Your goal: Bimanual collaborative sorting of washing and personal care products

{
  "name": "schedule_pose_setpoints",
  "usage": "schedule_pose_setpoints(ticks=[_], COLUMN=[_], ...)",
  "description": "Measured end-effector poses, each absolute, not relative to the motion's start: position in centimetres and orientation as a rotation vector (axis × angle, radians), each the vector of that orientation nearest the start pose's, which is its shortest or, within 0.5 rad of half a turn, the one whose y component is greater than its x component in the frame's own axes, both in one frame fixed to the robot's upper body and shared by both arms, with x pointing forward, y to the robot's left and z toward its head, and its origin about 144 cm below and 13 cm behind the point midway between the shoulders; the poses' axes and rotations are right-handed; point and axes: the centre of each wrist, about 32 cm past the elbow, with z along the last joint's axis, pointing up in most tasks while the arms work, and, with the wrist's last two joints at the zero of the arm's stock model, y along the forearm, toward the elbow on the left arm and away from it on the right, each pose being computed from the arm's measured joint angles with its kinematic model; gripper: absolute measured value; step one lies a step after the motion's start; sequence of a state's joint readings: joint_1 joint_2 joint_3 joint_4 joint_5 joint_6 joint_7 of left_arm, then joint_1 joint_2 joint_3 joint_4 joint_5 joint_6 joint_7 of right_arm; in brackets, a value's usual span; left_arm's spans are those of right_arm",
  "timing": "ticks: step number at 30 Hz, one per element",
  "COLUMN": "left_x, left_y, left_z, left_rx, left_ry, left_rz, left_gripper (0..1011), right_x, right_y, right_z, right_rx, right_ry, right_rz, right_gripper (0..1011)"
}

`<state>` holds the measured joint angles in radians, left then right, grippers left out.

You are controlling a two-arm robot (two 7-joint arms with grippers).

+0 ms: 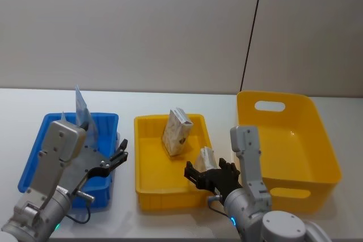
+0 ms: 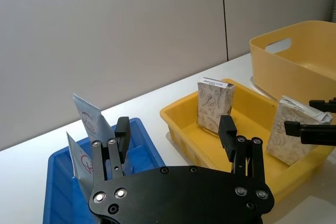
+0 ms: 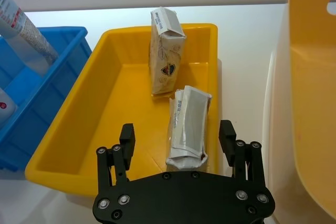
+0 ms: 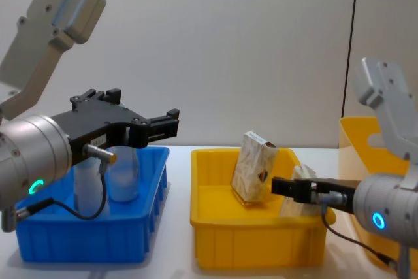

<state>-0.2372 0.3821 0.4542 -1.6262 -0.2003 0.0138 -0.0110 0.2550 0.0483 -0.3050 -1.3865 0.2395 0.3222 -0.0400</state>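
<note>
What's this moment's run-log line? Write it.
left gripper: open, over right rim of blue tray, tubes inside | right gripper: open, astride near pack in yellow tray | far pack: standing, same tray

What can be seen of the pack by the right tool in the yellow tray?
The pack is a beige-white pouch with brown pattern, a glossy face and a folded top. It stands tilted in the near right corner of the yellow tray, before a second pack, inside the open right tool; contact cannot be told.

A plain grey-beige wall (image 1: 142,26) with one dark vertical seam (image 1: 253,26) rises behind the white table (image 1: 170,97).
</note>
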Motion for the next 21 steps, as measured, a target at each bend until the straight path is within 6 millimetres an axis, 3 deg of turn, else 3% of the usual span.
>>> schedule_pose_setpoints(ticks=[8, 21], left_x=[49.2, 49.2], left_y=[19.8, 19.8], left_z=[120.4, 120.4], left_rx=[0.061, 0.061], left_ry=[-0.268, -0.268], left_rz=[1.124, 1.124], left_gripper=[1001, 1001], right_x=[52.7, 53.8], right_y=[-14.4, -14.1], right_z=[116.5, 116.5], right_rx=[-0.185, -0.21], right_ry=[0.287, 0.312], right_rz=[-1.284, -1.291], right_gripper=[810, 378])
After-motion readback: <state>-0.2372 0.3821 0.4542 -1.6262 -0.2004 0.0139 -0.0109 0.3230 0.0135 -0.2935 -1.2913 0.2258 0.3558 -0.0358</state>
